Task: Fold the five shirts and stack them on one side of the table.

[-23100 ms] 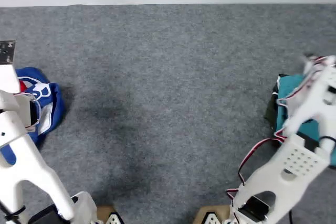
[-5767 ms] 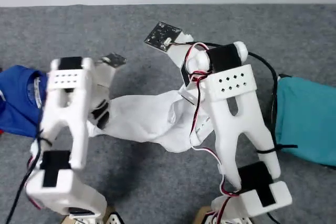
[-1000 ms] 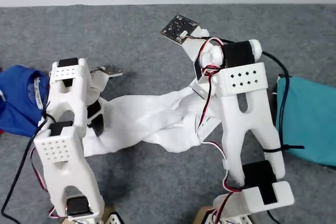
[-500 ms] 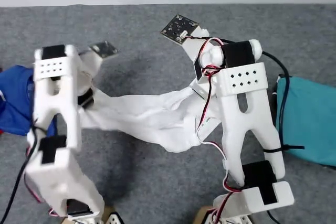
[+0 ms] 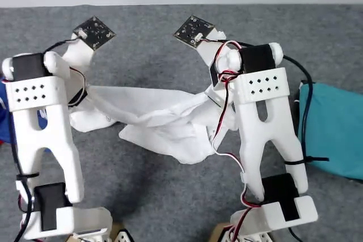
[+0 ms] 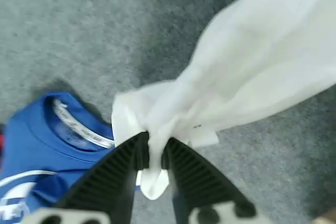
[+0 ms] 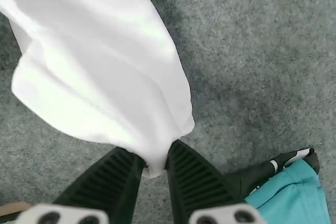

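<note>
Soft white shirt fabric is hanging crumpled in a stretched band over the fuzzy grey table. The left gripper is pinching one bunched end beside the blue shirt, and the right gripper is clamping the other near the teal shirt.

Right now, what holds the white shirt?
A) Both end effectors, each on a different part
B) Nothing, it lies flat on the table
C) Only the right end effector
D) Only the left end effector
A: the left end effector is shut on a bunch of the white shirt, and the right end effector is shut on another part of it, so the cloth hangs between the two arms.
</note>
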You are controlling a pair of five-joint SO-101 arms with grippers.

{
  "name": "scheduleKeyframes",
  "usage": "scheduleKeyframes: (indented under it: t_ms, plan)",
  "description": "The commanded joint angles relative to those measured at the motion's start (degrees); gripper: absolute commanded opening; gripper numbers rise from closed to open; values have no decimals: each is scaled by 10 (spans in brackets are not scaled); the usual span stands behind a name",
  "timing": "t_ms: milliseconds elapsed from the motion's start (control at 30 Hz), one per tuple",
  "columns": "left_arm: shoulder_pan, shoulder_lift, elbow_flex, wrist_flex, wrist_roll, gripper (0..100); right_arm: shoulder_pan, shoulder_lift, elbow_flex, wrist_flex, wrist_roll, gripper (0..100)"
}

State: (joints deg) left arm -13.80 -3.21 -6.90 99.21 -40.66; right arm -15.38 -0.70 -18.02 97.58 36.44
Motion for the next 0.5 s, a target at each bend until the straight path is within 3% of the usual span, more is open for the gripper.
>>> scheduleKeyframes:
  t_ms: [0, 200, 467]
  plan:
    - [-4, 24, 55, 12, 4, 25, 9, -2, -33, -18, 5, 10]
    - [-3, 105, 90, 11, 1, 133, 9, -1, -33, -22, 5, 10]
    - [1, 131, 93, 13, -31, 148, 10, -1, -33, -21, 5, 10]
